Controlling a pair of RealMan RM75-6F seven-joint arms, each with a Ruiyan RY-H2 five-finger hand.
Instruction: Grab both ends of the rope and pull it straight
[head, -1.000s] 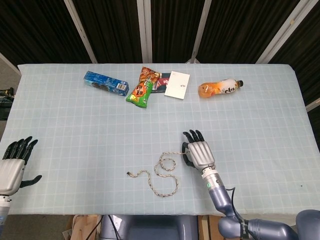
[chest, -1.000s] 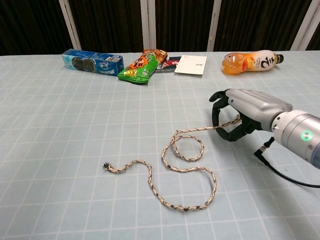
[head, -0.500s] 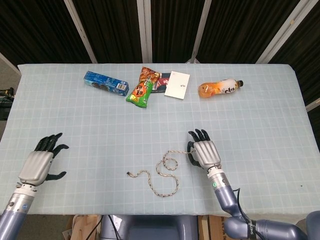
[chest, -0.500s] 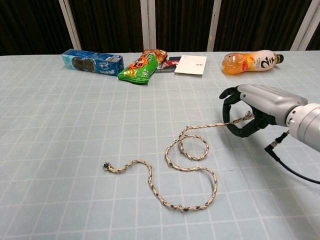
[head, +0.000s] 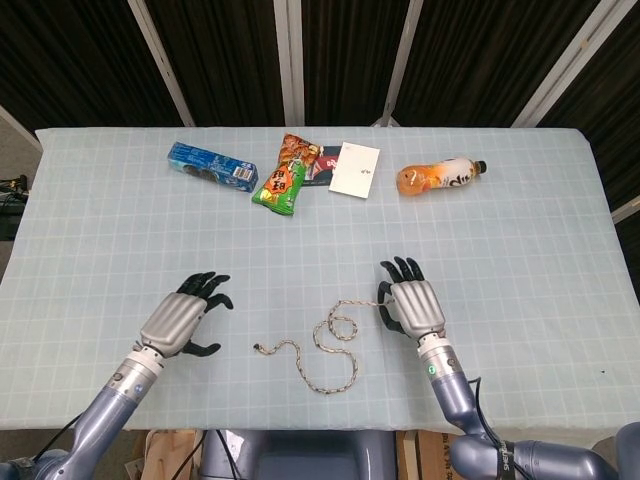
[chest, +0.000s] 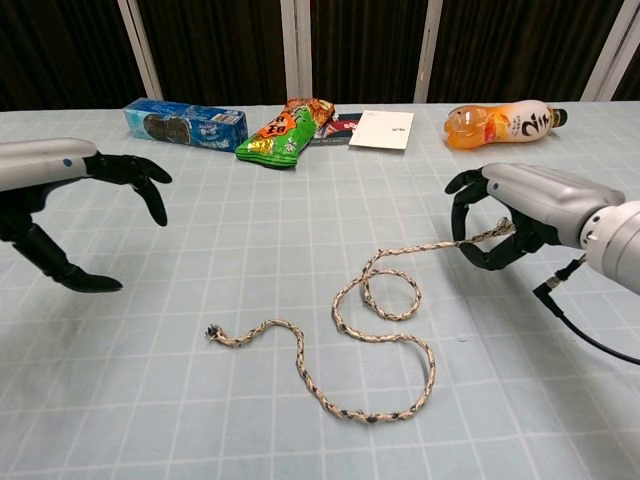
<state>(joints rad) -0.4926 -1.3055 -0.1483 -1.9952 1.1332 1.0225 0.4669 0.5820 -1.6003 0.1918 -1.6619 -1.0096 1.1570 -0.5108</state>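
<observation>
Rope (chest: 370, 330) looped, slack, speckled tan.

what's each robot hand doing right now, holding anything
Left robot hand: open, fingers apart, holding nothing, above the table short of the rope's free end.
Right robot hand: closed on one end of the rope.

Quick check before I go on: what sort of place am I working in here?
Most likely a lab test bench, not a home. A table under a pale grid-patterned cover stands before black curtains with pale bars. Test props sit along its far edge: a cookie box, a snack bag, an orange drink bottle.
</observation>
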